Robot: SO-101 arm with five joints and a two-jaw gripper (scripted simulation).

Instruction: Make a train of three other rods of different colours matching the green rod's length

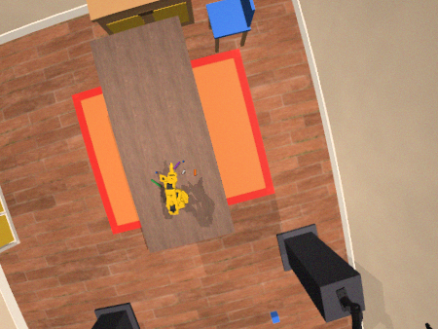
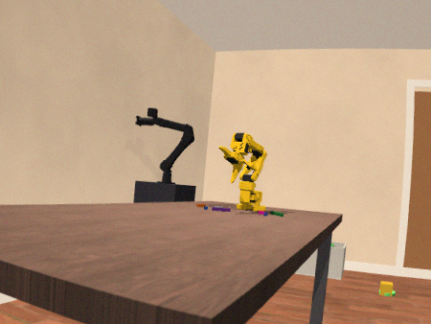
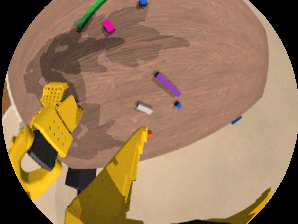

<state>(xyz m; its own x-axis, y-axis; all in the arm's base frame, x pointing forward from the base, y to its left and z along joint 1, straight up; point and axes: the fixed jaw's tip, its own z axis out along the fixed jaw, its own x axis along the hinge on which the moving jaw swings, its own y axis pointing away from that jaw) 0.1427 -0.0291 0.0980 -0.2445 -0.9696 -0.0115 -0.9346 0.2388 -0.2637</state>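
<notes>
Brown wood tabletop (image 1: 146, 88) in top view, long axis about 11-to-5 o'clock, lying over an orange rug (image 1: 229, 122); blue chair (image 1: 229, 19) at 12. Yellow arm (image 1: 172, 192) near the 5 o'clock end. Green rod (image 1: 156, 182) just at 9 o'clock of the arm, long axis 10-to-4. Purple rod (image 1: 178, 164), grey rod (image 1: 183, 171), orange rod (image 1: 195, 171) at 12–1, apart from each other.

Exterior: arm folded, fingers (image 2: 232, 163) raised well above tabletop, black arm (image 2: 170, 144) behind. Rods tiny at its base.

Wrist: fingers spread wide, nothing between. Green rod at 11, axis 1-to-7; magenta rod (image 3: 108, 26) beside it; blue rod (image 3: 143, 3) at 12. Nothing touches the rods.
</notes>
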